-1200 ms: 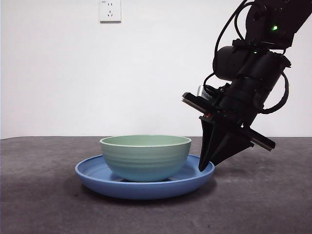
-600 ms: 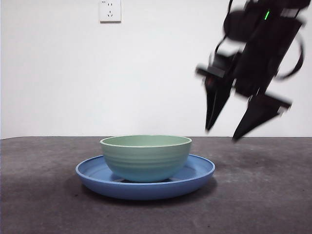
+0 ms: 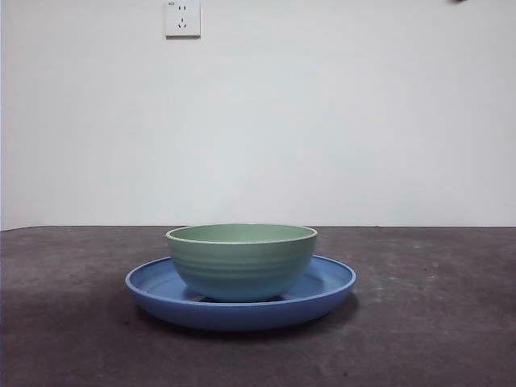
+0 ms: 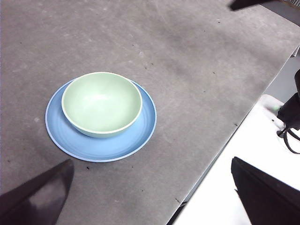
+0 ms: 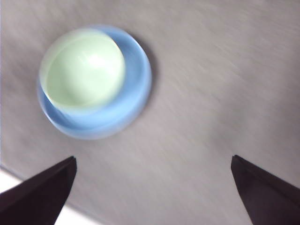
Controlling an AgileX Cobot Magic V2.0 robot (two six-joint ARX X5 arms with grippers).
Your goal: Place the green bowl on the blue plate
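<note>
The green bowl (image 3: 241, 260) sits upright on the blue plate (image 3: 326, 284), mouth facing straight up. Being round, it has no long axis to speak of. It rests on the plate's flat floor, at the centre in the front view, so about as much bare blue shows on the right as on the left. The bowl is empty; from above, its pale inside (image 4: 101, 99) is smooth and clean, with a soft patch of light on it.

Its outside is a mint green with faint horizontal ridges running round it, and the rim is a lighter line. The plate is wide, shallow and glossy, with a low raised rim that flares outward; it holds nothing but the bowl.

Both stand on a dark grey table (image 3: 435, 322) with a matt, slightly speckled surface. Behind it is a plain white wall with a white socket (image 3: 182, 18) high on the left.

Neither arm is near the crockery. The left gripper (image 4: 150, 192) hangs high above the table's near side with its two black jaws spread wide apart and nothing between them. The right gripper (image 5: 152, 190) is also well above the table, looking down on the bowl (image 5: 83, 68) and plate (image 5: 136, 89) in a blurred picture, its jaws wide apart too and empty.
</note>
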